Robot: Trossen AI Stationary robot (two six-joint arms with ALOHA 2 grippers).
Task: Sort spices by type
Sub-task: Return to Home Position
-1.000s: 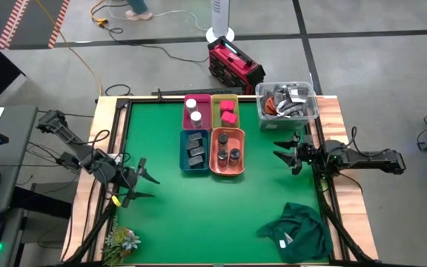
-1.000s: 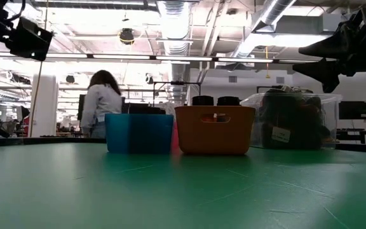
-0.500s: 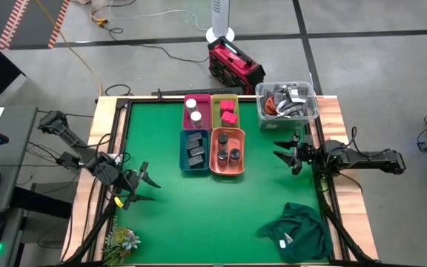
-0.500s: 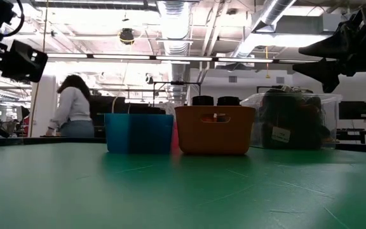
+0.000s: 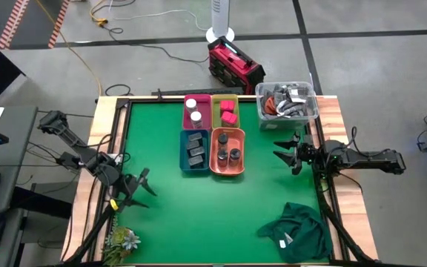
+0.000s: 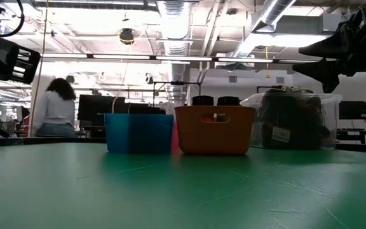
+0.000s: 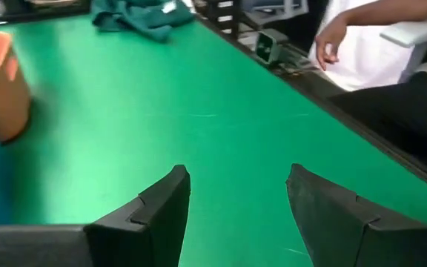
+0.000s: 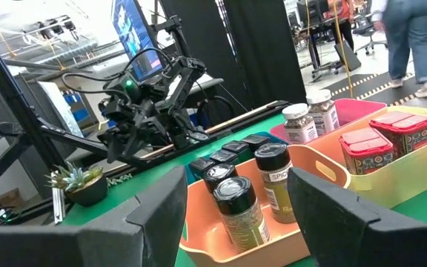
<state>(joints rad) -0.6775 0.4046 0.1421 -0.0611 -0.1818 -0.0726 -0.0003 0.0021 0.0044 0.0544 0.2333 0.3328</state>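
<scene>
**Step in hand (judged): return to home.**

1. The left arm (image 5: pixel 95 162) holds its jaws wide apart and empty. They are low over the green counter (image 5: pixel 199 215), nearer than the orange plastic tray (image 5: pixel 227 174) and well to its left.
2. Retract up and away from the orange tray (a small potted plant (image 5: pixel 122 239) stands near the likely path).
3. The right arm (image 5: pixel 351 157) waits well right of the orange tray, jaws parted and holding nothing.
4. The spices are all binned:
   - Dark round jars (image 5: pixel 235 155) stand inside the orange tray.
   - Dark grey rectangular tins (image 5: pixel 196 148) fill the blue plastic tray (image 5: pixel 183 152) just left of it.
   - White-capped little jars (image 5: pixel 195 116) and pink-red blocks (image 5: pixel 228 117) sit in trays just beyond it.

**Change over the last second:** the left jaws have drawn farther from the orange tray, toward the near counter edge. The right arm and the spices are unchanged.
</scene>
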